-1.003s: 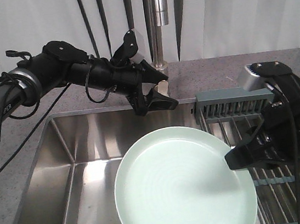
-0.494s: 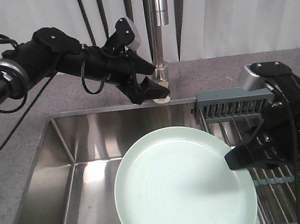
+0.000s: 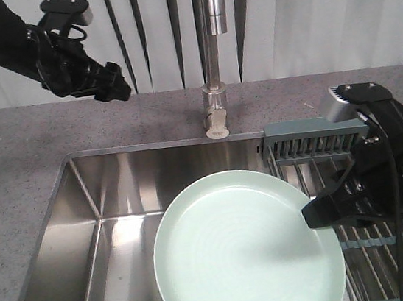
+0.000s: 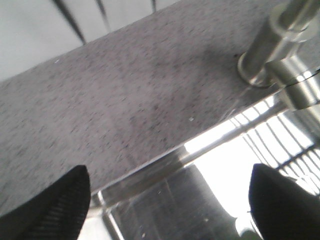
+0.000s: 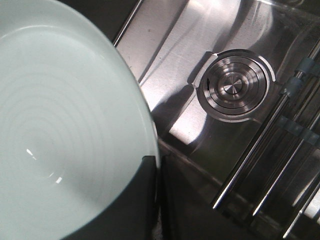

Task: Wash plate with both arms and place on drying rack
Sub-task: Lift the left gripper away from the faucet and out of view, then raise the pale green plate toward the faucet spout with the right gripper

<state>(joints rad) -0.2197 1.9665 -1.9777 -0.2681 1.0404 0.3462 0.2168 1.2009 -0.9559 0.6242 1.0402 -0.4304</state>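
Observation:
The pale mint-green plate (image 3: 237,253) hangs tilted over the steel sink, held at its right rim. My right gripper (image 3: 315,213) is shut on that rim; in the right wrist view the plate (image 5: 65,125) fills the left side and the right gripper (image 5: 158,167) clamps its edge. My left gripper (image 3: 114,88) is high at the back left over the countertop, far from the plate. In the left wrist view the left gripper (image 4: 170,205) stands wide open and empty, with only the fingertips (image 4: 57,202) showing. The drying rack (image 3: 377,246) lies under my right arm, its grey-green caddy (image 3: 311,140) at the far end.
The faucet (image 3: 212,82) stands behind the sink's middle, its base (image 4: 257,65) on the speckled grey countertop (image 3: 109,129). The sink basin (image 3: 102,245) lies below the plate, with its drain (image 5: 234,87) near the rack bars (image 5: 250,165).
My left arm has pulled away from the faucet, up and to the back left. The right arm and the plate have not moved.

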